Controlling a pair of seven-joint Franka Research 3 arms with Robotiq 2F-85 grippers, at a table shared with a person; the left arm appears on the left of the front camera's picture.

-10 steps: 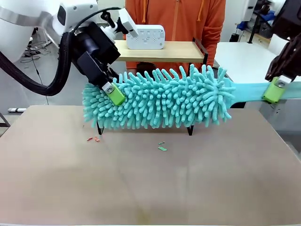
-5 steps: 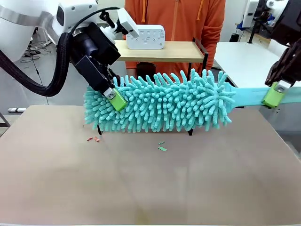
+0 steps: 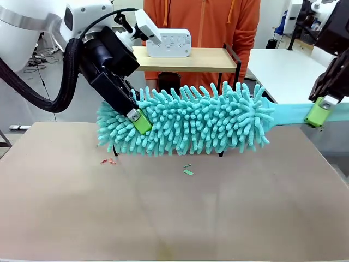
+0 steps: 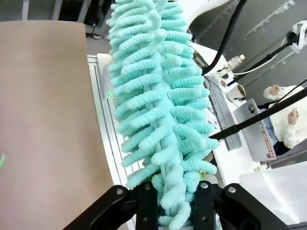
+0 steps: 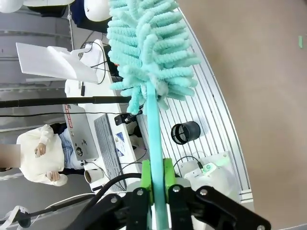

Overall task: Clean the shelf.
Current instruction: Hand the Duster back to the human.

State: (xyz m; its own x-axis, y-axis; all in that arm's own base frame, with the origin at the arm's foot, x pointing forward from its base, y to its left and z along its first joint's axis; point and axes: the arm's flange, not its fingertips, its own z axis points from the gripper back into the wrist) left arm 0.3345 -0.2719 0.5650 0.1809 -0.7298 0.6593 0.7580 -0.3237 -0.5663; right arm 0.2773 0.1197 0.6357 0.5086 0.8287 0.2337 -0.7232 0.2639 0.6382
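2 grippers clamp 1 teal duster (image 3: pixel 191 117): left gripper (image 3: pixel 137 121) its fringe, right gripper (image 3: pixel 316 112) its handle.

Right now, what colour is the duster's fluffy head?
Turquoise duster head, clearest in the front view.

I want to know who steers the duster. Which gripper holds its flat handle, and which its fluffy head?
The right gripper clamps the flat teal handle; the left gripper pinches the duster by its fluffy head.
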